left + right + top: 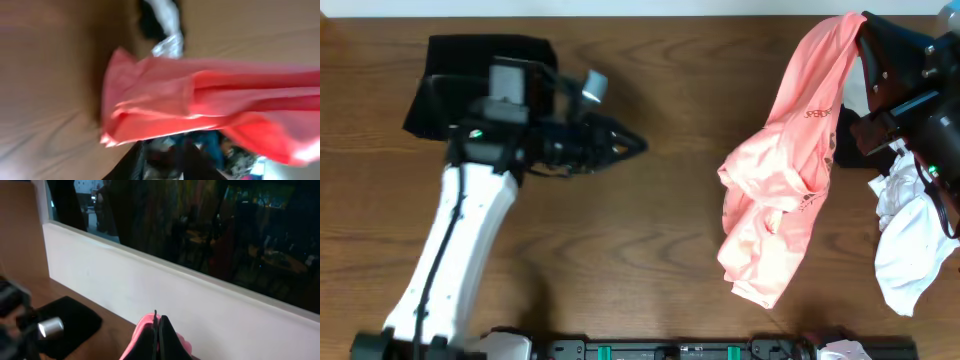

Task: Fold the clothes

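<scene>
Right gripper point(157, 322): clenching the top edge of the salmon-pink short-sleeved cloth T-shirt point(785, 170), at 1 o'clock.
Shirt axis: running from that pincer toward 7 o'clock, trailing onto the brown wooden table point(670, 250).
Left gripper point(632, 143): hovering well apart at 9 o'clock of the shirt, pointing toward it; partly open.
Nearer arm: right.

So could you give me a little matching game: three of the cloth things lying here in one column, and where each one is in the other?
Things:
1. salmon-pink short-sleeved T-shirt
2. neat black cloth rectangle
3. crumpled white garment

Places:
A. at the right edge
B. far left, towards the back
C. right of centre, top end lifted

Pairs: 1-C, 2-B, 3-A.
</scene>
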Controlling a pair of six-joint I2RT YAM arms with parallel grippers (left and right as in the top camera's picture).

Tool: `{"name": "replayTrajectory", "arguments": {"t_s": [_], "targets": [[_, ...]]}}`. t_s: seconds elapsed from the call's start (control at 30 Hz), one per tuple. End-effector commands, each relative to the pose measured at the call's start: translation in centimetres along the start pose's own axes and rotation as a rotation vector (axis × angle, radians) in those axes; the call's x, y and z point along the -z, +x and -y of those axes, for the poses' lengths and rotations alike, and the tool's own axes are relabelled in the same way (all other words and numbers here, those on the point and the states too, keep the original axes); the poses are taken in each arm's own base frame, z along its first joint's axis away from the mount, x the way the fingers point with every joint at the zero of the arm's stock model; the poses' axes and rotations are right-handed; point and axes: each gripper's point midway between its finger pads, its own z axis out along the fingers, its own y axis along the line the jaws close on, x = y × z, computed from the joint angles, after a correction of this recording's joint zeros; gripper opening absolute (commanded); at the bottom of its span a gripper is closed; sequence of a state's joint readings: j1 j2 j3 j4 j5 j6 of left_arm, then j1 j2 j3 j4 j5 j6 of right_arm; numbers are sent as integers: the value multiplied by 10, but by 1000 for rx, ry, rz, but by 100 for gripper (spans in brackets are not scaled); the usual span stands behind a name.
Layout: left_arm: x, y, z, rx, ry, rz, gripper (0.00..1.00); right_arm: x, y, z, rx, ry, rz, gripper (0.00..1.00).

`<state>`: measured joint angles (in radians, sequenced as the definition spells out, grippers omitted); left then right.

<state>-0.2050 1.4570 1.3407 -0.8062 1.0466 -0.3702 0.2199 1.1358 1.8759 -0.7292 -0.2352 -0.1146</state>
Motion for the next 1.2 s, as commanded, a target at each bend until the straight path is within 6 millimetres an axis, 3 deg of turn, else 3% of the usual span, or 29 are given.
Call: {"name": "replayTrajectory", "arguments": {"t_s": [0.0,0.3,0.53,0.63,0.9,1.03,1.17], "targets": [[-29,7,-25,-116,-91,-78,26,3,-5,2,18,10,15,1],[-122,53,-54,-89,-102,-350,26,-10,8,4,8,5,-31,1],[-153,70,-59,-118,-97,-420,26,-19,18,5,18,1,-65,1],[-161,68,-51,-148,-76,-402,26,-24,22,8,14,4,-78,1],[-170,39,-35,-140,-17,-299,26,-29,26,8,11,3,-91,1],[-158,25,-14,-159,138,-291,29,-29,26,9,11,3,-92,1],[-144,6,-11,-158,196,-251,37,-29,27,8,10,2,-96,1]]}}
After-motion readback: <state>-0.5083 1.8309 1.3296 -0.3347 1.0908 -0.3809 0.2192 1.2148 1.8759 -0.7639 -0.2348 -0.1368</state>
